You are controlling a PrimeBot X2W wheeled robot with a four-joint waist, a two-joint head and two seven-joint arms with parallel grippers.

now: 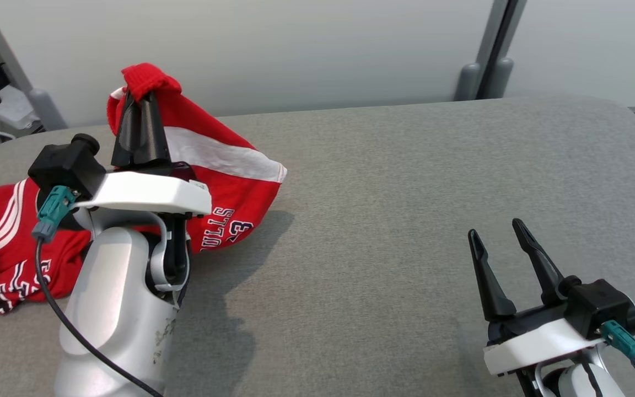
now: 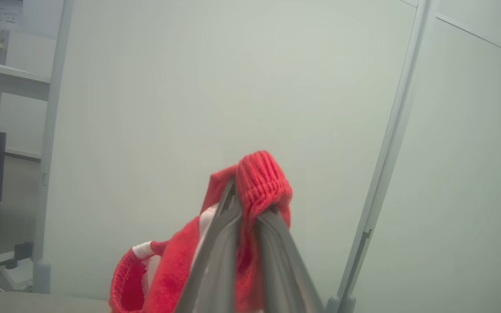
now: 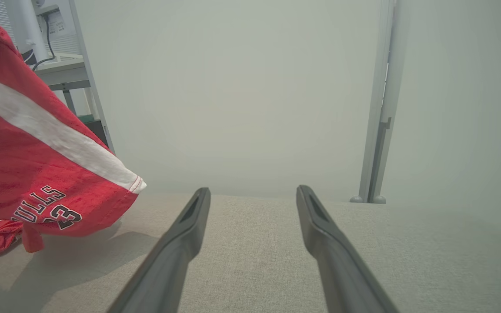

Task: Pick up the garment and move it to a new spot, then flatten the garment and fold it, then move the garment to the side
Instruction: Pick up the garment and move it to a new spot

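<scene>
Where its ribbed band [image 2: 261,178] bunches over the fingertips, the garment [image 1: 229,187] hangs from the left gripper [image 1: 141,102], whose fingers are pinched tight on that band. The held part is raised at the far left of the table [image 1: 405,193]. From there the red cloth with its white stripe drapes down to the right, and its lower part hangs in the air; other red cloth lies crumpled on the table at the near left edge. The right gripper [image 1: 494,227] sits at the near right, well apart from the garment, its fingers spread and holding nothing. A pale wall [image 1: 295,49] stands beyond the far edge.
</scene>
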